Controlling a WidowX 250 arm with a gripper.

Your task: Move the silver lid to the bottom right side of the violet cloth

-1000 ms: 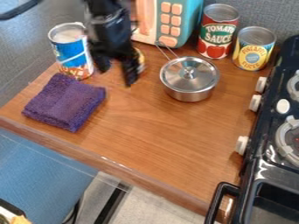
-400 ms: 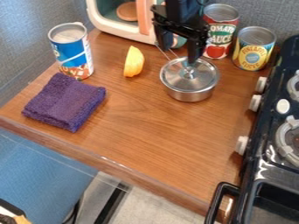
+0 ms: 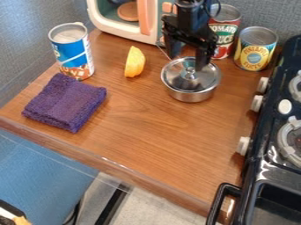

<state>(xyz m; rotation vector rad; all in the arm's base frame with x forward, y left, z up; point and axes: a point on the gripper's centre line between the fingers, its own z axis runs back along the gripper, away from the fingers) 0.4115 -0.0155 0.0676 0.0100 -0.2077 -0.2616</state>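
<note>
Your black two-finger gripper [image 3: 187,63]: hanging downward, jaws spread apart, above the round, silver metal lid [image 3: 175,80]. Your lid: set on the small steel pot [image 3: 191,96], well apart from the folded violet cloth [image 3: 64,102].

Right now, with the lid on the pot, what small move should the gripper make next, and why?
Probably ease the gripper down so its fingers come either side of the knob: they are apart and seem to hang just above it, while the lid sits on the pot, away from the cloth.
</note>
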